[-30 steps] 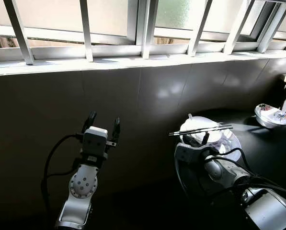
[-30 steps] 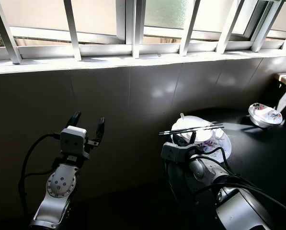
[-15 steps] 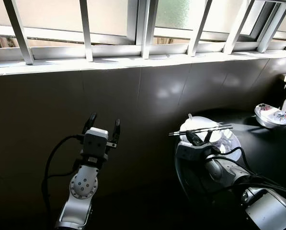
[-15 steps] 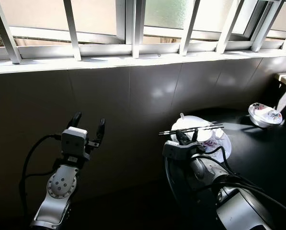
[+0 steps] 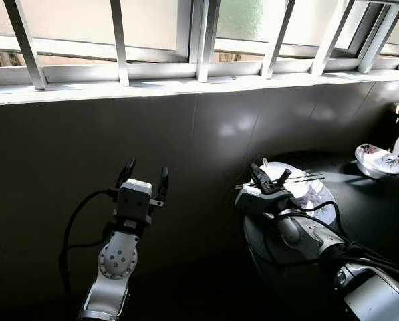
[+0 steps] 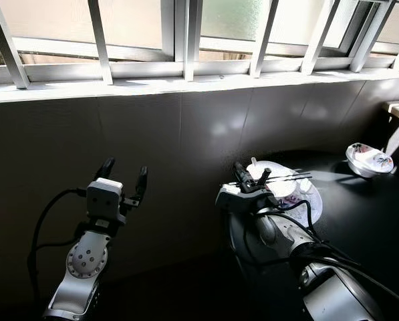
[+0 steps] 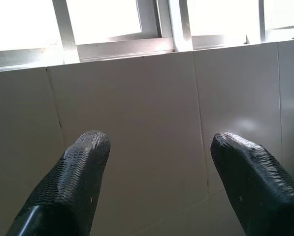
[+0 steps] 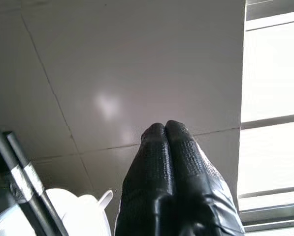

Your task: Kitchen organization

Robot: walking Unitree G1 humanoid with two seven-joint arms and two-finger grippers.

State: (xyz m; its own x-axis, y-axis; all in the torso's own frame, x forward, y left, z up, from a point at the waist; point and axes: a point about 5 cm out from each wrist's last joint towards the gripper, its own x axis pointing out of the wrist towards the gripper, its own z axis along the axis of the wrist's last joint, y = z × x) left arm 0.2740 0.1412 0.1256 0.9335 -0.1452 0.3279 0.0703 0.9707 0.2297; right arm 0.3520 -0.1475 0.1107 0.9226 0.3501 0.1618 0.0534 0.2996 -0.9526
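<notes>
Black chopsticks [image 5: 289, 179] | across white bowl [image 5: 299, 190] (beside right gripper [image 5: 266, 178])

The right tool [image 5: 266, 177] and its arm cover the near part of the white plate [image 5: 319, 200], so what lies there cannot be determined. The chopsticks [image 5: 299, 178] are crossed by that tool at their left end. In the right wrist view the chopsticks [image 8: 18, 182] run out at the picture's edge, and the white dish [image 8: 82, 216] beside them is cut off. The patterned bowl [image 5: 378, 160], well apart from the plate, is too small to read its design. The dark worktop [image 5: 379, 221] in shade yields no surface detail.
</notes>
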